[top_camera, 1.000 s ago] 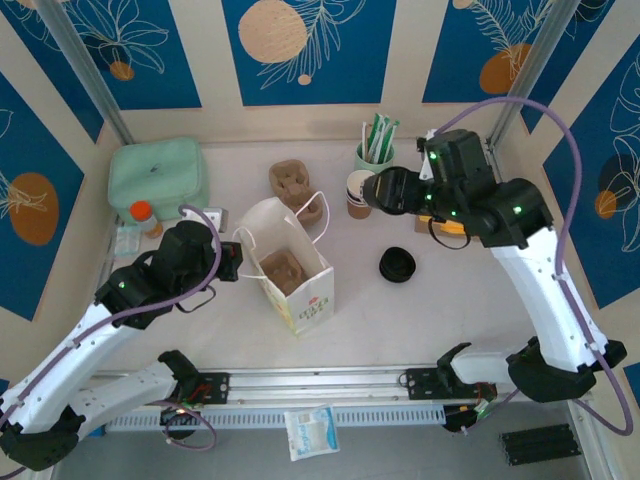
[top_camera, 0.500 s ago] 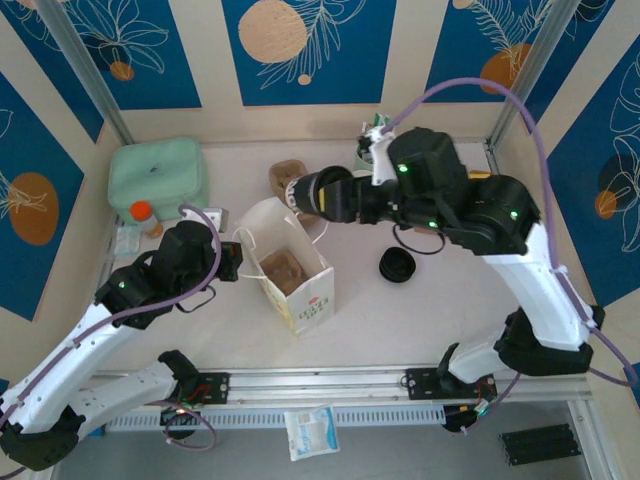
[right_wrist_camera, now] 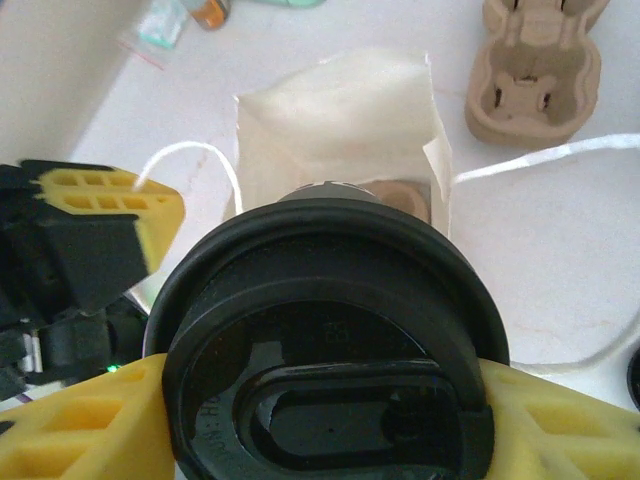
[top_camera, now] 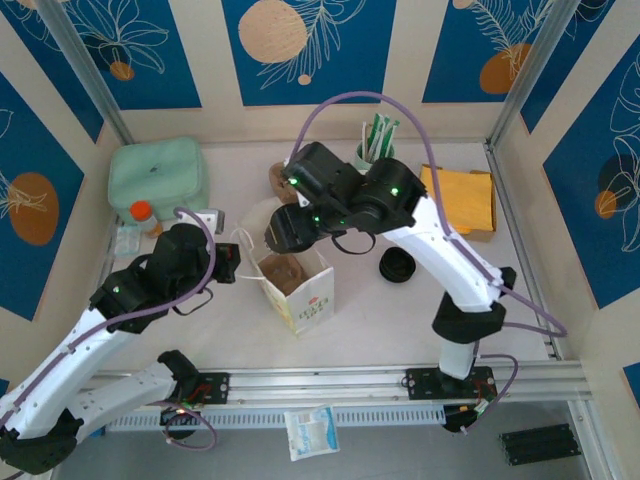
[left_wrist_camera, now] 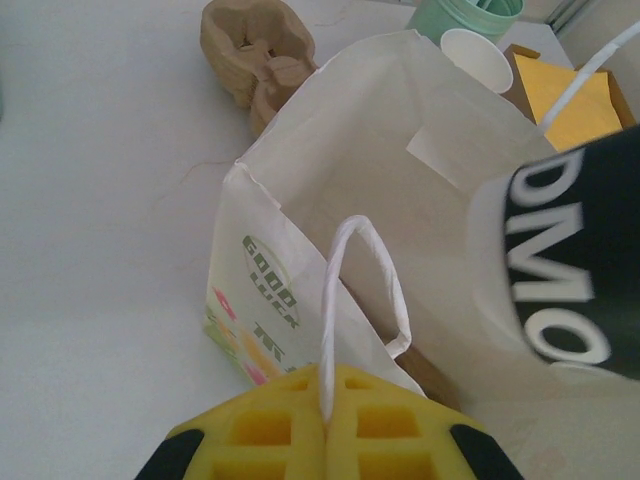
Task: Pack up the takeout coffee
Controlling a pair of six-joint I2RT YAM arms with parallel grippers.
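Starting at the right gripper: its yellow fingers sit on either side of the small white paper cup with the round black plastic lid, so that one's gripping the coffee. The cup hangs right over the open mouth of the white paper bag; can't tell how far it's dipped in. The cup's dark band has white letters. "DMO" is what I can read, twice, and the rest is cut off. Down in the bag sits a brown cardboard cup tray.

The left gripper is pinched tight on the bag's white loop handle, jaws flat together with the strip between them. The bag front has green print: "GOOD" plus a word under it that's too tilted for me to read.

Around it on the pale table: another brown cardboard tray just behind the bag, a loose black lid to the right, a mint green tub with an open white cup beside it, a yellow-orange flat square, and a mint green lidded box far left.
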